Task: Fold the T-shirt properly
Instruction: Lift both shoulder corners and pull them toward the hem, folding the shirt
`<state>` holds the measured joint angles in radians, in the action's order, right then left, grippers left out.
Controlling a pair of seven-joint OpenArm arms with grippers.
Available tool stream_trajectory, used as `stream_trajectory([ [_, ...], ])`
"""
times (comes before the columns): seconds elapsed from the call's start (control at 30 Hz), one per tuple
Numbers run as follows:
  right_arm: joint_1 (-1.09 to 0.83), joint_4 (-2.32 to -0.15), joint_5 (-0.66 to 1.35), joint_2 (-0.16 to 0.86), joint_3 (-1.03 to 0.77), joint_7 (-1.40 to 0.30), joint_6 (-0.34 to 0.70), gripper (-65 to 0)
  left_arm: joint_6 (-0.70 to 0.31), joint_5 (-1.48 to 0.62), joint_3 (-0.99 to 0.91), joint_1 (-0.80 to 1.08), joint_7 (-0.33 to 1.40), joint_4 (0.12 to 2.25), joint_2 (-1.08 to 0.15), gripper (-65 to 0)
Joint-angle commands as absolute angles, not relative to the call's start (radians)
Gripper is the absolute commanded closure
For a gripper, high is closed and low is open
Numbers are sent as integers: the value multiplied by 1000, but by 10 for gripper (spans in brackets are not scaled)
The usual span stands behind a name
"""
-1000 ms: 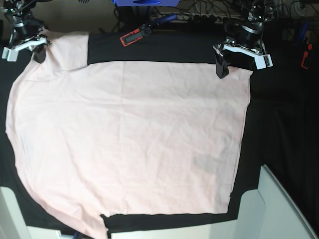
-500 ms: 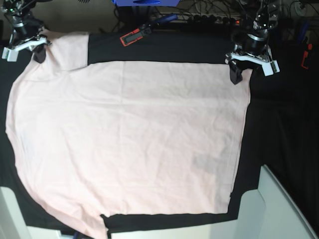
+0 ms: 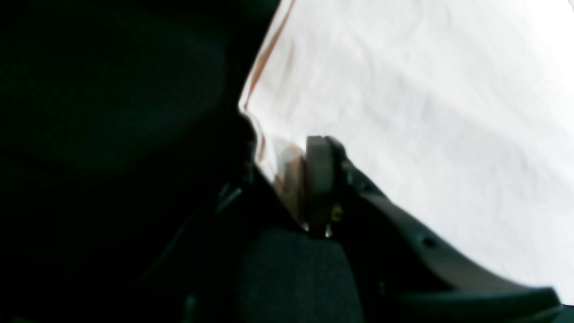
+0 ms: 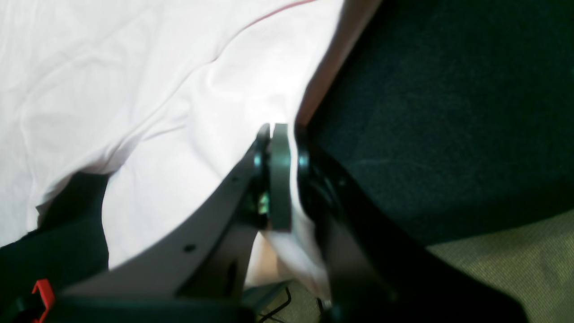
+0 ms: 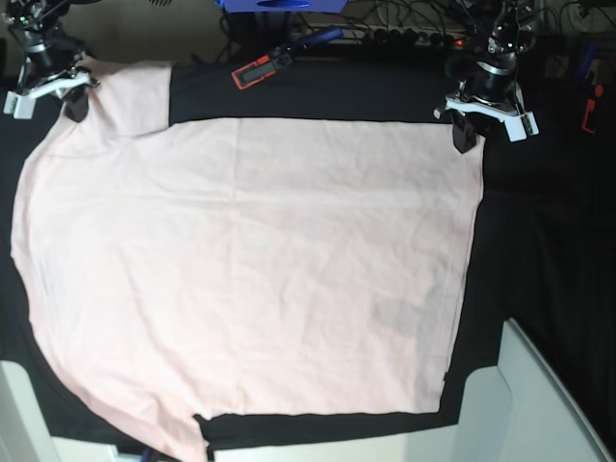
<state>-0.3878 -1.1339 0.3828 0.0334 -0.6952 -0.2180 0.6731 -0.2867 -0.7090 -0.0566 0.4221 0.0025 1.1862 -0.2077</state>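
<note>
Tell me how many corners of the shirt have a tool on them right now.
2: the left tool at the T-shirt corner on the base view's upper right, and the right tool pinching the sleeve at upper left.

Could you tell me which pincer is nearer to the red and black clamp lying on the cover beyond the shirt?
Right, narrowly. The right pincer sits at the T-shirt's far corner, to one side of the clamp; the left pincer is slightly farther, on its opposite side.
</note>
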Motion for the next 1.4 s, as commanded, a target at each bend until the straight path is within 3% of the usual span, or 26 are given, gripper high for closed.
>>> stream_trajectory([
  [0.0,-397,-1132,348,35,-691,-262,673,0,-288,-713,-58,429,4,1194,-214,-141],
  [0.13,-400,-1132,348,35,-691,-262,673,0,-288,-713,-59,435,4,1199,-216,-118],
  [0.2,-401,-1136,348,35,-691,-260,674,0,-288,-711,-61,437,4,1202,-217,0],
  [0.63,-478,-1388,348,35,-694,-282,673,0,-283,-710,-81,529,2,1415,-255,0],
  [0.83,-469,-1445,348,44,-699,-334,670,0,-283,-710,-209,564,4,1495,-245,0],
  [1.1,-383,-1475,348,110,-700,-483,665,0,-282,-710,-234,556,5,1514,-246,0],
  [1.37,-305,-1472,348,150,-691,-490,622,0,-282,-708,-231,529,22,1514,-232,0],
])
